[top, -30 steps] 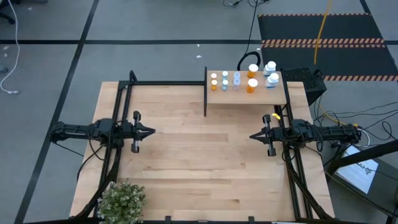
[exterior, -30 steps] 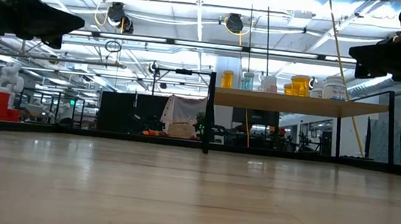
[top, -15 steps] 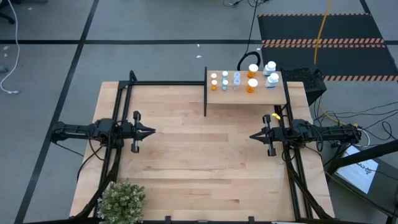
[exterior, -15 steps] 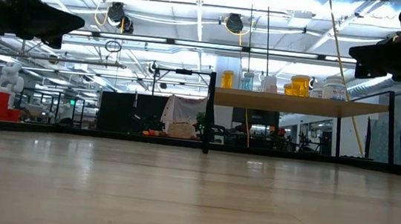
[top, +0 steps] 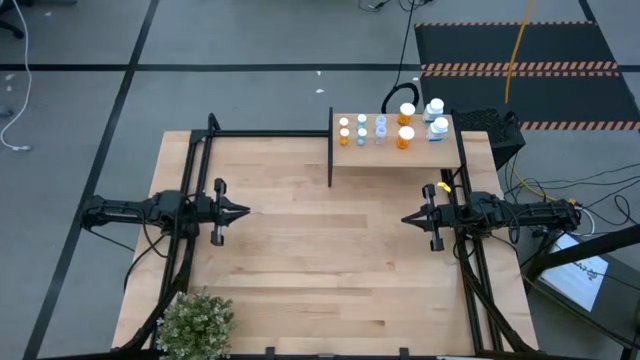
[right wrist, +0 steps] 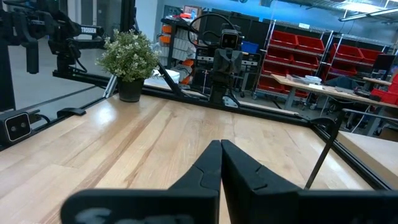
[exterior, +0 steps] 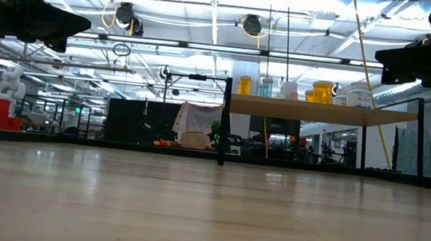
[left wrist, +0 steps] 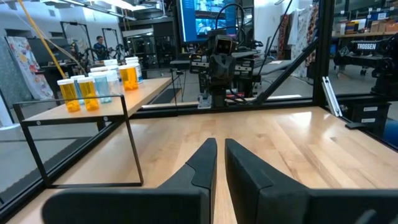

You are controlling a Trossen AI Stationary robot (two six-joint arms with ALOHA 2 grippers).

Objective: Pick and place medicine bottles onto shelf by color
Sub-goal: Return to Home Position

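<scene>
The medicine bottles (top: pixel 392 127), orange and pale blue with white caps, stand upright on their bases on the shelf (top: pixel 440 152), a raised light-wood panel at the table's far right. The low view shows them in a row (exterior: pixel 299 90) on the shelf (exterior: pixel 321 112), and the left wrist view shows them too (left wrist: pixel 93 87). My left gripper (top: pixel 247 211) hovers shut and level at the table's left side. My right gripper (top: pixel 403 219) hovers shut and level at the right side. They point at each other and both are empty. Their shut tips also show in their own wrist views, left (left wrist: pixel 221 146) and right (right wrist: pixel 221 144).
A small potted plant (top: pixel 195 320) stands at the table's near left corner. The shelf's black upright edge (top: pixel 330 150) rises at its left end. A black frame rail (top: pixel 270 133) runs along the far edge. Bare wood (top: pixel 320 250) lies between the grippers.
</scene>
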